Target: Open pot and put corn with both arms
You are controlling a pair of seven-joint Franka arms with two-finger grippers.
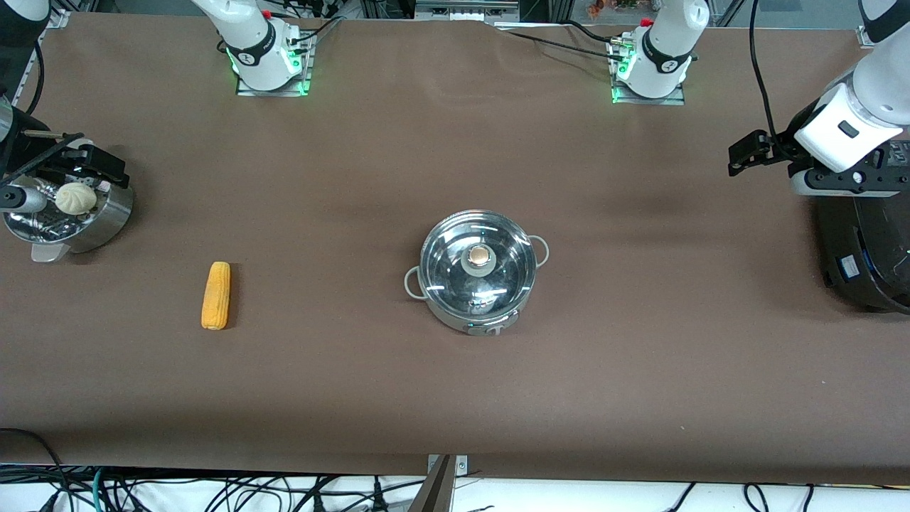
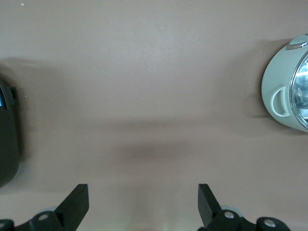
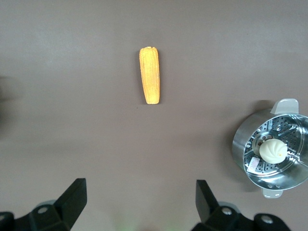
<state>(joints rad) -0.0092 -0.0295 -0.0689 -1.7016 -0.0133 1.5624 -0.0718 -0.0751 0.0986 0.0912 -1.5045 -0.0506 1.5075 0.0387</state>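
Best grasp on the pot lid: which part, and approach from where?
Grip the tan knob at the centre of the glass lid, coming straight down from above. The lid sits flat and closed on the pot; its dome looks smooth and wide, so the raised knob is probably the only part that two fingers can span. Both the left gripper and the right gripper are open and away from it.

High front view, two down-looking wrist views

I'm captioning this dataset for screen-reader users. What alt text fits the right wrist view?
A yellow-orange corn cob lies alone on the brown table, with the open right gripper empty above bare tabletop. Off to one side stands a perforated steel steamer pot holding a round white bun.
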